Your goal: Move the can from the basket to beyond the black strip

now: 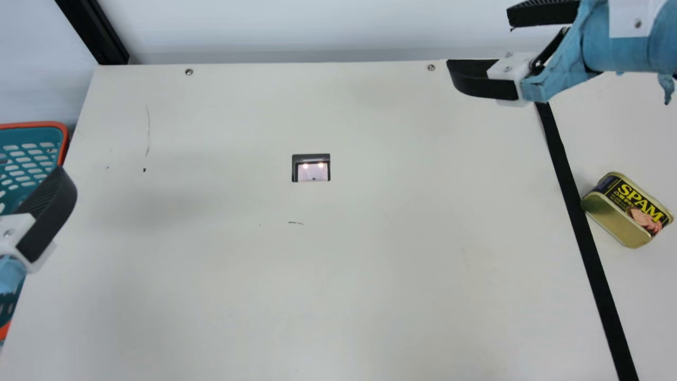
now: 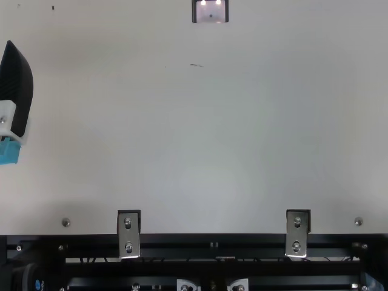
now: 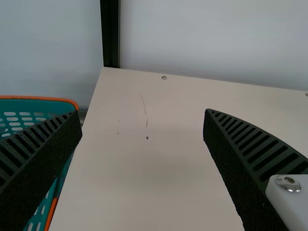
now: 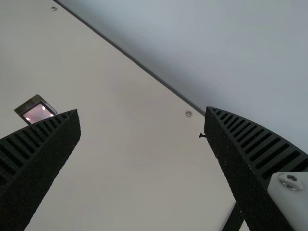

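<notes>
Cream tabletop (image 1: 338, 296), running back to a pale wall (image 1: 317, 26); a black post (image 1: 95, 32) rises at the far left corner. Few thin dark scratches on the surface, screw heads along the far edge, and a small dark-framed square (image 1: 311, 168) near the middle, two bright spots in it. Top view, near edge: two metal brackets (image 2: 128, 233) (image 2: 297, 233), black framework alongside. Far over on the right side, main view: black strip (image 1: 602, 296) running from the far edge toward the near side, slanting. Can (image 1: 616, 218) on the table past the strip, its outer side; lies tilted round at an angle, dark label with yellow lettering and a meat picture facing up, gold end toward the strip. One corner right at the strip's border; contact cannot be told. Basket (image 1: 34, 125), teal with orange rim, cut by the left edge of the main view. Left gripper (image 1: 47, 214) beside it, partly overlapping it in that view; left wrist view gives its two ribbed fingers spread wide, tabletop visible between. Right gripper (image 1: 479, 40) above the table's far edge, near the strip's far end; pincer wide too, fingers well apart in both main and right wrist views.
</notes>
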